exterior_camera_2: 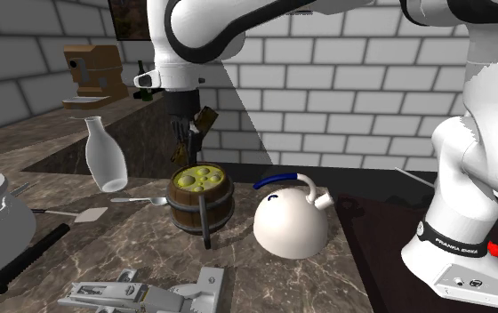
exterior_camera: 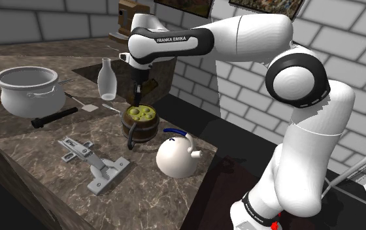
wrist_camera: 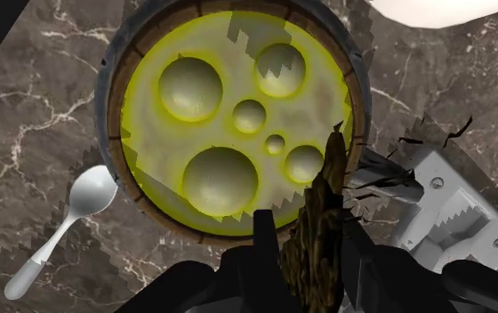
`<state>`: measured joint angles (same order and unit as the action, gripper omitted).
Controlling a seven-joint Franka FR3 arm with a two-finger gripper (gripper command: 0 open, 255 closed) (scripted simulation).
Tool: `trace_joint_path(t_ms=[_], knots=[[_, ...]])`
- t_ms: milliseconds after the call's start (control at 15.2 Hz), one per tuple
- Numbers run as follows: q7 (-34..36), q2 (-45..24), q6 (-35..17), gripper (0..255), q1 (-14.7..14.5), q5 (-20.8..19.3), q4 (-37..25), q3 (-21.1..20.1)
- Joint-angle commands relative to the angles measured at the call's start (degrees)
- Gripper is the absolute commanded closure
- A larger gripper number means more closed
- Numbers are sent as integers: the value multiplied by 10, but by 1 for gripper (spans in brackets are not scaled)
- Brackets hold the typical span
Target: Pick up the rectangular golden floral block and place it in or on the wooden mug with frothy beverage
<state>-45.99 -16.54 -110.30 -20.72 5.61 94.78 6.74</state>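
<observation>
Black two-finger gripper (wrist_camera: 311, 233) is clamped on the slim brownish-gold rectangular block (wrist_camera: 327, 173), hanging right above the wooden barrel mug (wrist_camera: 108, 116) of yellow-green froth. Looks stiff and light, so I'd pinch its flat faces.

From my seat the light is flat and moderate, seemingly from overhead. The white arm (exterior_camera: 240, 36) and the kettle (exterior_camera_2: 287, 222) come up bright on their upper surfaces, while the marble counter (exterior_camera: 38, 150) looks dim and brown. A broad dark patch lies across the counter's far side. In the wrist view the froth (wrist_camera: 229, 116) in the mug (wrist_camera: 114, 98) glows yellow-green, cut by stair-stepped shadow edges. The same jagged shading crosses the hinge (wrist_camera: 456, 213). The golden block (wrist_camera: 323, 204) clasped in the gripper (wrist_camera: 309, 233) reads dark brown, in shadow.
</observation>
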Motion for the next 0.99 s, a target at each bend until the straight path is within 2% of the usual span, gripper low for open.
trace_joint_path(t_ms=[0, 330, 792, 858, 924], knots=[[-1, -4, -14, 255, 0, 1, 9, 0], [-5, -15, -50, 255, 0, 4, 34, -1], [-5, -15, -50, 255, 0, 4, 34, -1], [-5, -15, -50, 0, 0, 4, 34, -1], [-5, -15, -50, 0, 0, 4, 34, -1]])
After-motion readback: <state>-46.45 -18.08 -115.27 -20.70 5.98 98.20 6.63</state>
